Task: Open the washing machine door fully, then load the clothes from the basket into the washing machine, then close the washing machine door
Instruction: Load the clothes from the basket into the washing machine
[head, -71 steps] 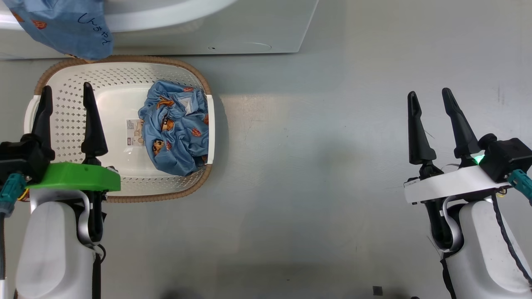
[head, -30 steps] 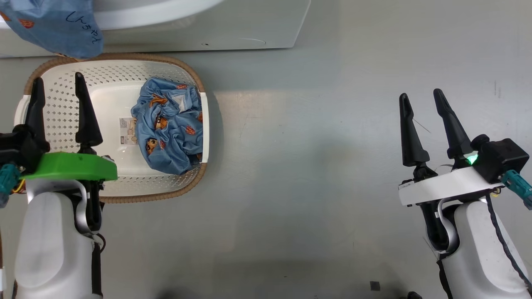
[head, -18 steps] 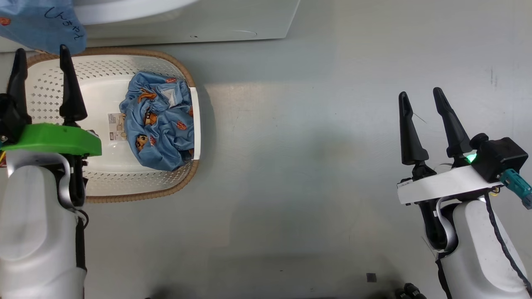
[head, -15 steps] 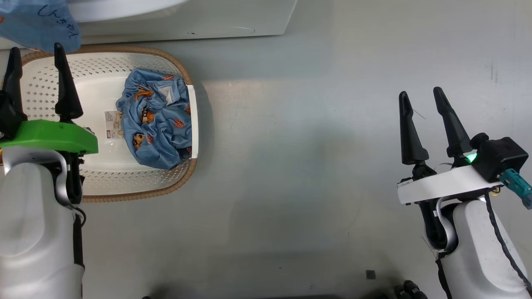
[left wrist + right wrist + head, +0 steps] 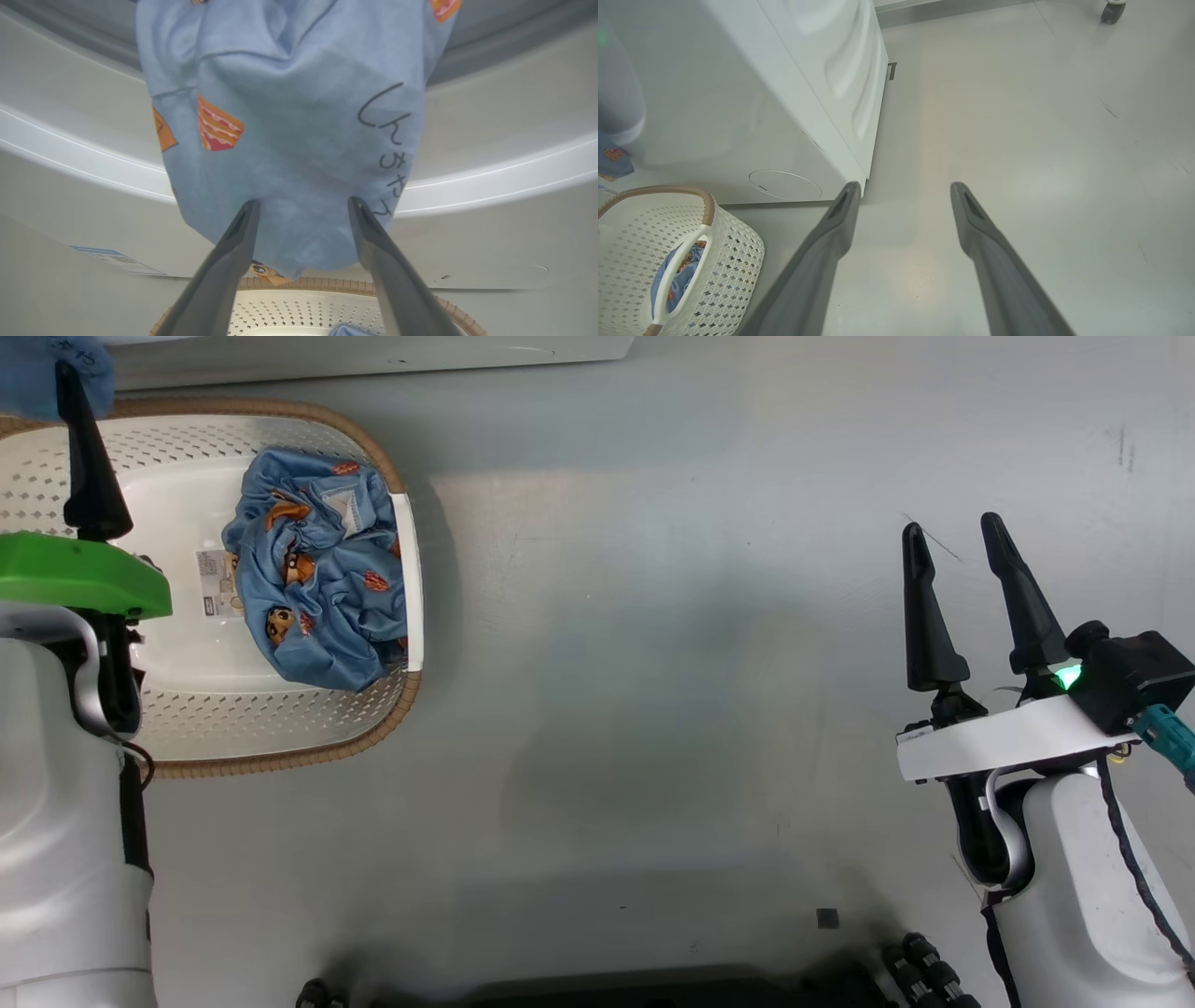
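Observation:
The cream basket [image 5: 280, 728] stands on the floor at the upper left, with crumpled light blue clothes [image 5: 313, 583] in its right half. Another blue garment [image 5: 299, 140] hangs out of the washing machine [image 5: 490, 238] over its white front rim, above the basket rim [image 5: 327, 283]. My left gripper [image 5: 303, 205] is open, its fingertips spread right in front of that garment's lower part; one finger [image 5: 86, 476] rises over the basket. My right gripper [image 5: 962, 537] is open over bare floor at the right, with nothing between its fingers. The washing machine door is out of view.
The washer's white side [image 5: 794, 93] runs along the floor beside the basket [image 5: 654, 261]. A blue sticker [image 5: 117, 261] sits low on the washer front. Grey floor [image 5: 653, 663] spreads between the arms. Dark wheels [image 5: 920, 971] show at the bottom edge.
The camera has shifted, sliding basket and washer left and up. My left gripper has moved forward over the basket to the hanging garment. Both grippers stay open.

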Tool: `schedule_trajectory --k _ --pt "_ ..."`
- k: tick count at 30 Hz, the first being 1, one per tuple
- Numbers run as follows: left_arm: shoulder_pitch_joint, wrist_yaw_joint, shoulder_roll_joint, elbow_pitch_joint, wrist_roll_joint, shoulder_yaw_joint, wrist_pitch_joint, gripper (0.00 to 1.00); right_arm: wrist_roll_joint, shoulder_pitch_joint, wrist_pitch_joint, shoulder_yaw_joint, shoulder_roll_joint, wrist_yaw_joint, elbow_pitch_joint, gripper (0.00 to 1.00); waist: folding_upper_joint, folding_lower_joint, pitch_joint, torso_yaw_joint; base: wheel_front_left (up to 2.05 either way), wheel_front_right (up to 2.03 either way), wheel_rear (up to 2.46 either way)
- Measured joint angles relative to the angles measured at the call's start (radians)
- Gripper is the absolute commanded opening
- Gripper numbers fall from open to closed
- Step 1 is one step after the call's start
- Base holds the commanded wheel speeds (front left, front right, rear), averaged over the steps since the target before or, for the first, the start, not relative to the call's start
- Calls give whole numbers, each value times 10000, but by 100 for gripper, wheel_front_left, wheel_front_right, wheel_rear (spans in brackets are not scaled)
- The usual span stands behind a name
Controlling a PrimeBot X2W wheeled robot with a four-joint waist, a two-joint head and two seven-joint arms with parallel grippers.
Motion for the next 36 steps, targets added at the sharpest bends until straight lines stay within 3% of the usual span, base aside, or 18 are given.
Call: schedule_trajectory --k 14,15,16,17,36 --pt "-1079 0 148 368 -330 389 0 100 0 -37 0 -117 6 0 -71 100 0 0 584 -49 0 0 0" --pt "-1112 0 150 374 -332 395 0 83 0 -44 0 -117 8 0 -67 100 0 0 589 -44 0 0 0" --pt "-1131 0 151 393 -332 383 0 8 0 -60 0 -115 10 0 -65 100 0 0 593 -40 0 0 0" --pt "-1141 0 151 422 -330 372 0 0 0 -84 0 -115 10 0 -65 100 0 0 593 -36 0 0 0" --pt "-965 -46 -196 79 -169 -17 0 0 0 -253 0 -307 13 0 121 100 0 0 -4 194 0 0 0"
